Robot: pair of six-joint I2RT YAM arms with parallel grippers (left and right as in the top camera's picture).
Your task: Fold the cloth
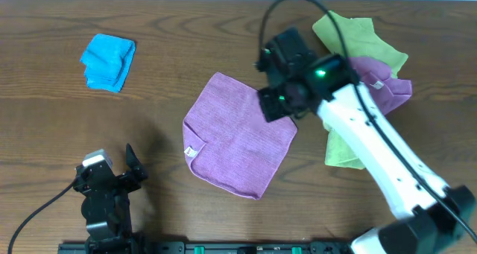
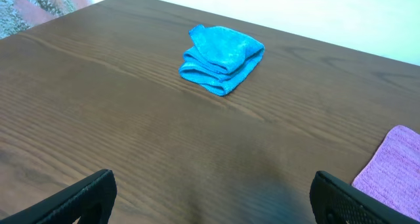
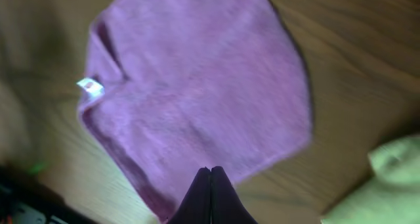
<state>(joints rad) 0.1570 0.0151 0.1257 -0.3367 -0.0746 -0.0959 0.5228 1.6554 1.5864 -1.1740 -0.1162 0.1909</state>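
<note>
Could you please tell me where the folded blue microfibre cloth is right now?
The folded blue cloth lies at the far left in the overhead view, beyond the left gripper and well apart from the flat purple cloth.

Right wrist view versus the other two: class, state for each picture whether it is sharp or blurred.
Right wrist: blurred throughout, the purple cloth smeared with soft edges. Left wrist: sharp on the folded blue cloth, evenly lit. Overhead: sharp, except for the moving right arm, which is blurred.
</note>
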